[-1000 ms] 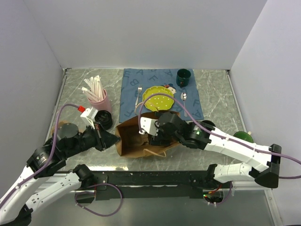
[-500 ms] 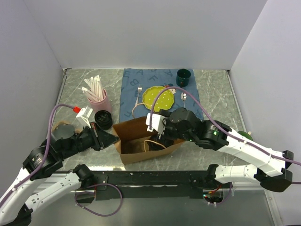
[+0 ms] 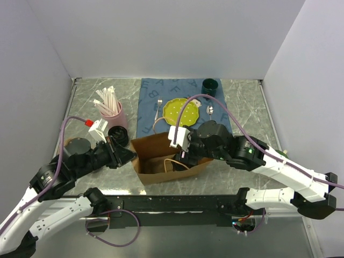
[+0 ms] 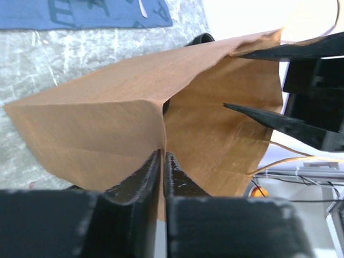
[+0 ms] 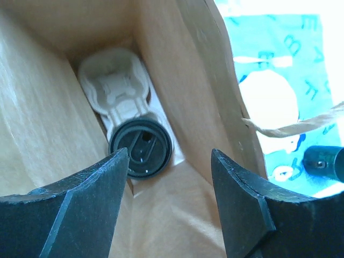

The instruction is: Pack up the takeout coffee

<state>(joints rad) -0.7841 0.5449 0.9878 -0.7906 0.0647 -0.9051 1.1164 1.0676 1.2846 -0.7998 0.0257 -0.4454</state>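
Risen from paper bag (image 3: 153, 148) since earlier: right gripper (image 5: 169, 153), spread, empty. Inside bag, seemingly packed: takeout coffee (image 5: 141, 149); left gripper (image 4: 163, 156) pinching bag rim.

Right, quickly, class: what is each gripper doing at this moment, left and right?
Left gripper: closed, pinching the paper bag by its edge.
Right gripper: open, holding nothing, above the coffee cup inside the bag.

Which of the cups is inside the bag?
The black lidded cup, seated in a white tray at the bottom of the paper bag. The green mug, the pink straw cup and a second black cup stand outside it.
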